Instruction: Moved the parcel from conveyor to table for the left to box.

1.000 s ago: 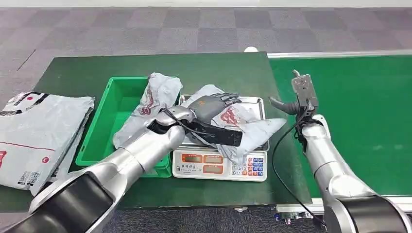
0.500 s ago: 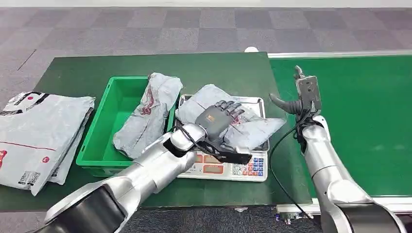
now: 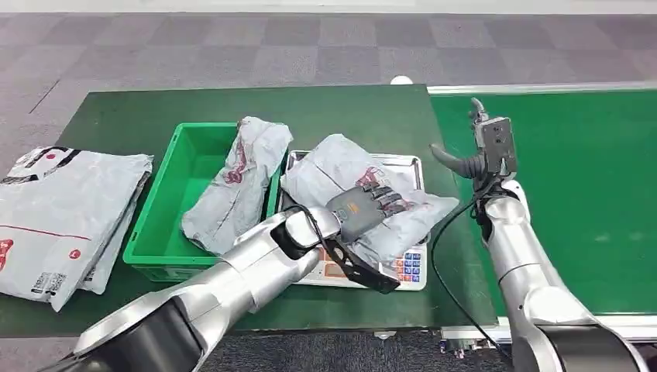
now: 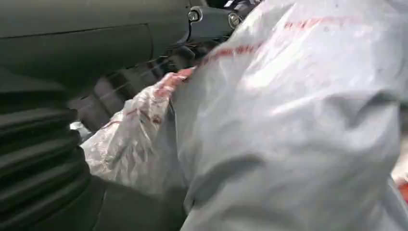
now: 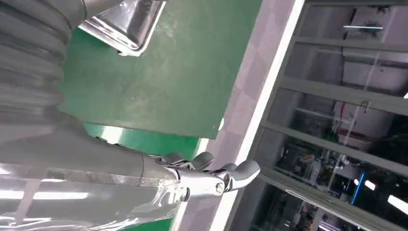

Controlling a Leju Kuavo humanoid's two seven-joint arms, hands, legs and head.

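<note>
scale (image 3: 403, 267) display under parcel (image 3: 349, 167)

The crumpled grey plastic-film parcel (image 3: 364, 182) looks slightly glossy and wrinkled. It lies on a shiny steel scale tray (image 3: 411, 161). The green plastic bin (image 3: 159, 209) is smooth; the green bench (image 3: 116, 116) seems matt, perhaps felt.

The parcel (image 3: 352, 178), a crumpled grey plastic bag with red print, is lying on the steel tray of the scale (image 3: 409, 267). Its one corner is hanging over the tray's right edge.
</note>
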